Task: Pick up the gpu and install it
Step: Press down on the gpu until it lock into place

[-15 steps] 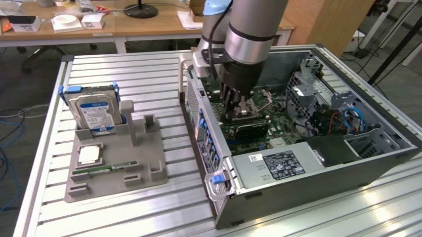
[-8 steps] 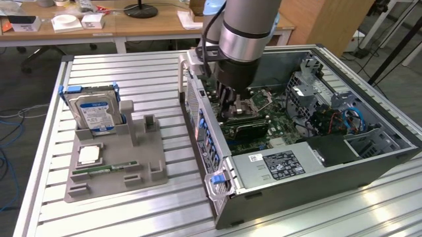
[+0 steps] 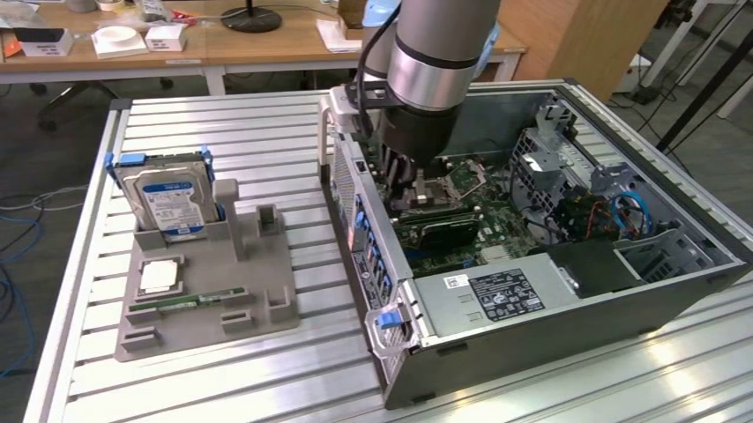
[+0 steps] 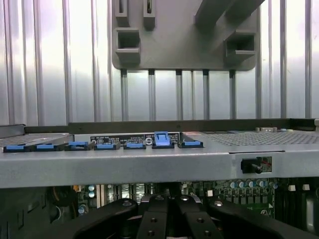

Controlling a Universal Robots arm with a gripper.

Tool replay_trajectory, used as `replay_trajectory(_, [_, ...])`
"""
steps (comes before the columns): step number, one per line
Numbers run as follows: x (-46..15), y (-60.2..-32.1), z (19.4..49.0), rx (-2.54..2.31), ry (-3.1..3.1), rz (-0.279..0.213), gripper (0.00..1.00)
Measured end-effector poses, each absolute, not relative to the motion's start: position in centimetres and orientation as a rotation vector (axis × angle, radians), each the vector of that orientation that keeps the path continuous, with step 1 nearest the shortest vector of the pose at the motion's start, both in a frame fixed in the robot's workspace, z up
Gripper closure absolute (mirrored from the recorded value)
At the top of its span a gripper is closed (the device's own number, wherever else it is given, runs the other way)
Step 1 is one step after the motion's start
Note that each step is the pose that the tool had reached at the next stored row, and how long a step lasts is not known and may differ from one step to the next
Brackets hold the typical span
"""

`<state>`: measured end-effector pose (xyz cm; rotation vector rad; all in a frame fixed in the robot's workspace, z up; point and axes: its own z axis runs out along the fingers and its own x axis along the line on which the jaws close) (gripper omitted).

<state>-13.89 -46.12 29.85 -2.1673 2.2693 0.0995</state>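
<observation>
The arm [image 3: 438, 53] is a thick round column, brushed silver-grey metal with a darker charcoal band round its top and a light blue cap at the joint above. Black cables run down its side on the exterior view's left. Below the silver section sits a black cylindrical wrist, and a white bracket juts out beside it. The gripper [image 4: 167, 219] is matte black, built of rounded linkage bars studded with small shiny round screw heads.

One hard drive [image 3: 166, 201], one computer case [image 3: 659, 291], one holder tray [image 3: 271, 264].
</observation>
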Motion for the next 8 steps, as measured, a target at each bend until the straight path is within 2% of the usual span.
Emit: replay_trajectory(8, [-14.0,-46.12,29.85,-2.171,2.273,0.109,0.89])
